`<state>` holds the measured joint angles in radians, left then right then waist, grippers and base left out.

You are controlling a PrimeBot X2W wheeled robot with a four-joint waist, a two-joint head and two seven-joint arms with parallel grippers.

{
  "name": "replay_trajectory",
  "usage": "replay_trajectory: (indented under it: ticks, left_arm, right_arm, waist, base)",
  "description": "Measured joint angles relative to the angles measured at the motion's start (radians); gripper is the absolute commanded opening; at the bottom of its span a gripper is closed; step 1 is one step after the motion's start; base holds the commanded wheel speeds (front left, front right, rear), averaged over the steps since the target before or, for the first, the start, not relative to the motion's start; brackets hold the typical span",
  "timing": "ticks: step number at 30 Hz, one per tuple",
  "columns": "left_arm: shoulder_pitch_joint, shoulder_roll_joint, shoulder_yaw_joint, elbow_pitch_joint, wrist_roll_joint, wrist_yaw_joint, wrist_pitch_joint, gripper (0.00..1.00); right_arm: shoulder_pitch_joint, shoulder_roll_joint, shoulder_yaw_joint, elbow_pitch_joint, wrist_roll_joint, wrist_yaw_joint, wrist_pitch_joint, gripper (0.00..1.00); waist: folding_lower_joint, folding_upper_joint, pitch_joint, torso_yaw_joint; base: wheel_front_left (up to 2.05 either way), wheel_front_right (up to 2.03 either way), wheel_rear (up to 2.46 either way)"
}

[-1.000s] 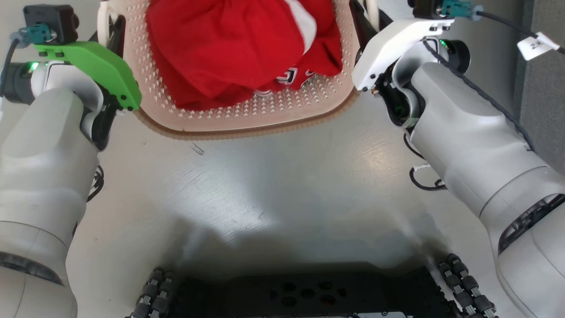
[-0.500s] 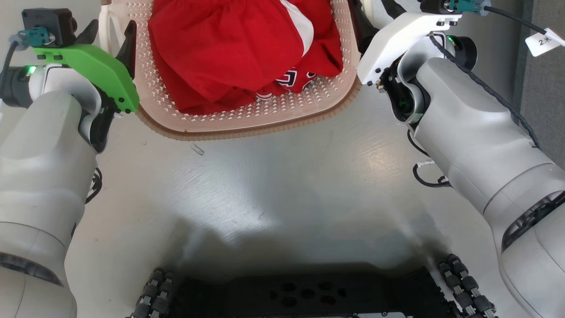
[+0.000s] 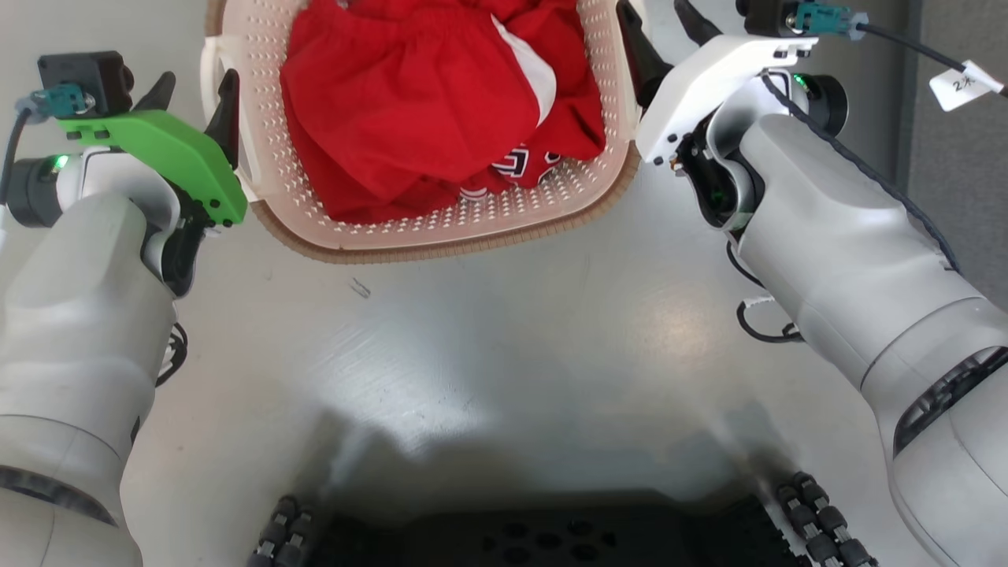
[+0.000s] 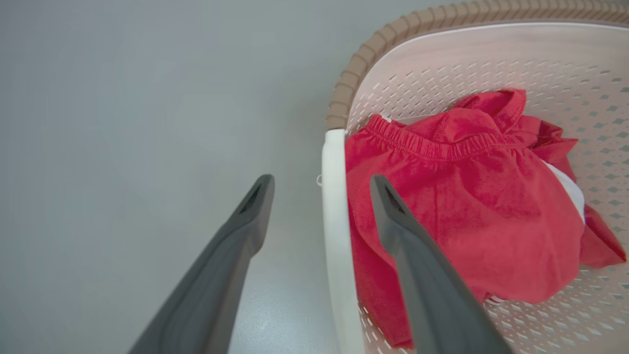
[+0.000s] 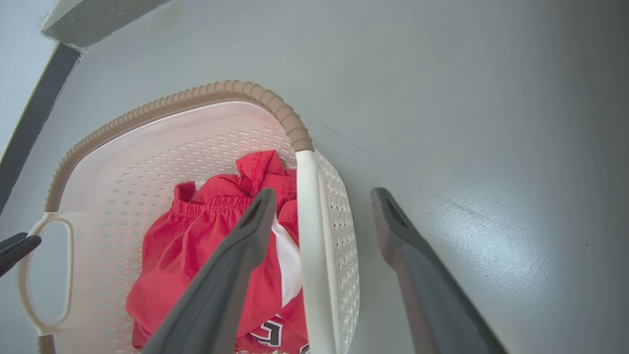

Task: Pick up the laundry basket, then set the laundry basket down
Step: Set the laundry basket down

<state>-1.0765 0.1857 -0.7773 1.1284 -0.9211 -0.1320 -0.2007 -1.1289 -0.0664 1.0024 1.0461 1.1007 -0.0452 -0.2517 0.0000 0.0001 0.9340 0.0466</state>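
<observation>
Cream perforated laundry basket (image 3: 441, 224), brown-rimmed

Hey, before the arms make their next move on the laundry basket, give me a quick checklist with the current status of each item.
1. Left gripper open: ok, fingers spread.
2. Right gripper open: ok, fingers spread.
3. Left handle between the left fingers: ok.
4. Right handle between the right fingers: ok.
5. Red clothes inside the laundry basket, none over the rim: ok.
6. Basket resting on the floor: ok.
</observation>
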Motion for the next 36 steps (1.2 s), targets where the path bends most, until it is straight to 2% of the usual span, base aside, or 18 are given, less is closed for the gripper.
replay_trajectory:
  ticks: [15, 25, 31, 36]
  left_arm:
    - [0.079, 0.001, 0.001, -0.014, -0.017, 0.000, -0.039, 1.00]
    - [0.146, 0.021, 0.027, -0.045, -0.022, 0.000, -0.048, 1.00]
    - [0.179, 0.060, 0.108, -0.135, -0.014, 0.000, -0.048, 1.00]
    - [0.227, 0.069, 0.163, -0.191, 0.005, 0.000, -0.048, 1.00]
  right_arm:
    - [0.044, 0.000, -0.044, -0.021, -0.021, 0.019, 0.000, 1.00]
    - [0.107, -0.001, -0.098, -0.032, -0.083, 0.030, 0.000, 1.00]
    - [0.172, -0.002, -0.145, -0.074, -0.125, 0.040, 0.000, 1.00]
    - [0.210, -0.011, -0.175, -0.102, -0.149, 0.045, 0.000, 1.00]
  waist:
    - [0.0000, 0.0000, -0.134, -0.010]
    - [0.0000, 0.0000, -0.258, -0.018]
    - [0.0000, 0.0000, -0.350, -0.024]
    - [0.0000, 0.0000, -0.401, -0.028]
  base:
    - [0.00, 0.00, 0.00]
    - [0.00, 0.00, 0.00]
    - [0.00, 0.00, 0.00]
    - [0.00, 0.00, 0.00]
